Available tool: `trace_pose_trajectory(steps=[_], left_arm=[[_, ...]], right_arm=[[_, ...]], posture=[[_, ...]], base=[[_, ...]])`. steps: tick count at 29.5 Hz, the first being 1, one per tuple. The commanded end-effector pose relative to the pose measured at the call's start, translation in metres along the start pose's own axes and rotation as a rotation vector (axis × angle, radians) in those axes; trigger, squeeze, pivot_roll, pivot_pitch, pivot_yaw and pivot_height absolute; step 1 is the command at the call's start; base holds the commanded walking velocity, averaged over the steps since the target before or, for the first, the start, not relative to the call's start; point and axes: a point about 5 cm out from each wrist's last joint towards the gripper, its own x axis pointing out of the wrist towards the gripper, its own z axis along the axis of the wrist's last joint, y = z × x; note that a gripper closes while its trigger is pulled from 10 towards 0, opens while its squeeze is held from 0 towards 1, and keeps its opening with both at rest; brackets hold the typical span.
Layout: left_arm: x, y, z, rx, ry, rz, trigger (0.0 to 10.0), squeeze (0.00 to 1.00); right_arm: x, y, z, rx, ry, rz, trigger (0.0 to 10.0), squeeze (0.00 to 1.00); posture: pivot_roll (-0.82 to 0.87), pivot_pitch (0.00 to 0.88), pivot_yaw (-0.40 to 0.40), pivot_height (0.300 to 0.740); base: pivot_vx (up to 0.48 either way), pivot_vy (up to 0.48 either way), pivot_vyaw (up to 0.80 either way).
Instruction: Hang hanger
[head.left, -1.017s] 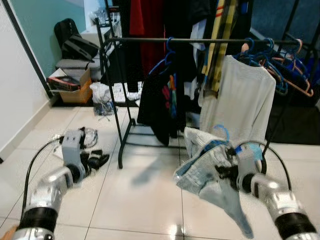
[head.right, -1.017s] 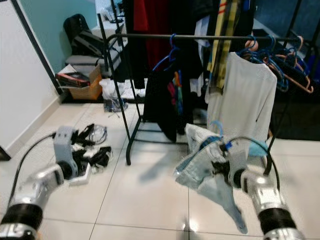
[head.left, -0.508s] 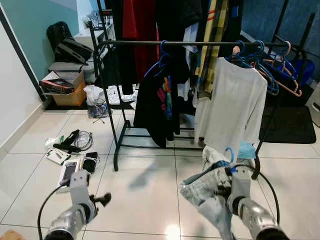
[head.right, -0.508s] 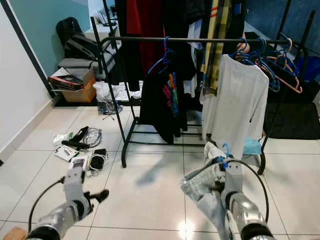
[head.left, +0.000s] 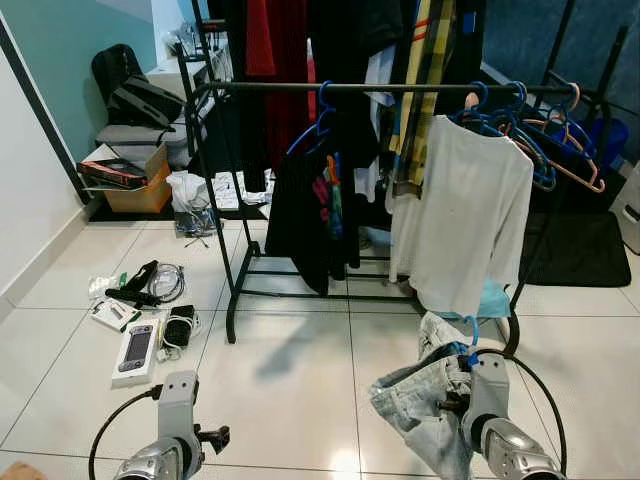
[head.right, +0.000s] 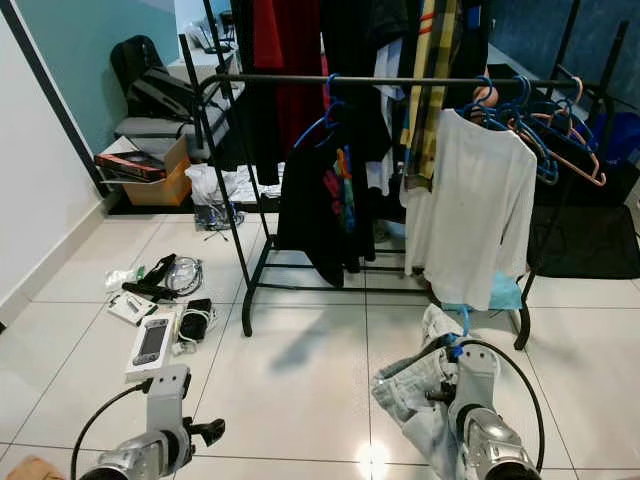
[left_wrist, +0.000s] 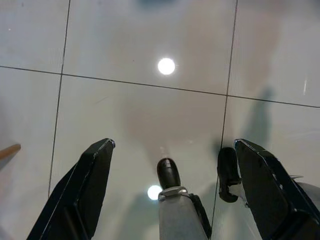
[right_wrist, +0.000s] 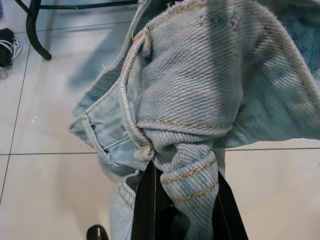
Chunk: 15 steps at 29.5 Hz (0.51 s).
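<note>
Light blue jeans (head.left: 415, 405) hang bunched on a blue hanger whose hook (head.left: 470, 330) sticks up above them. My right gripper (right_wrist: 182, 200) is shut on this denim bundle, low at the right, over the floor in front of the black clothes rack. The rack's rail (head.left: 280, 88) runs across the top, carrying a black garment (head.left: 310, 220), a white shirt (head.left: 460, 220) and several blue hangers (head.left: 530, 130). Low at the left, my left gripper (left_wrist: 174, 145) stands open over bare tiles, holding nothing.
A boxed game console (head.left: 135, 350), cables (head.left: 160, 282) and small items lie on the floor at the left. A cardboard box (head.left: 130, 180) and a black backpack (head.left: 135, 95) sit at the back left. The rack's foot (head.left: 232, 330) stands ahead, a dark mat (head.left: 580, 250) at the right.
The camera has stayed nearly where it was. Both arms have sunk lower in the picture. The jeans stay in my right gripper and the left gripper stays open.
</note>
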Motion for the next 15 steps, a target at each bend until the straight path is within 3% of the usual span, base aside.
trace_pose_trajectory(steps=[1,15], left_arm=[[0.0015,-0.0052,-0.0011,0.015,0.010,0.000,10.0,0.00],[0.0019,-0.0033,0.0044,0.049,0.011,-0.005,10.0,0.00]], right_arm=[[0.0021,0.0035,0.0100,-0.005,-0.056,0.003,10.0,0.00],[0.0026,0.0047,0.0067,-0.015,-0.050,-0.002,10.0,0.00]], posture=[[-0.05,0.000,0.029,0.740],[-0.05,0.000,0.033,0.740]], base=[[0.240,0.000,0.00],[0.335,0.000,0.00]])
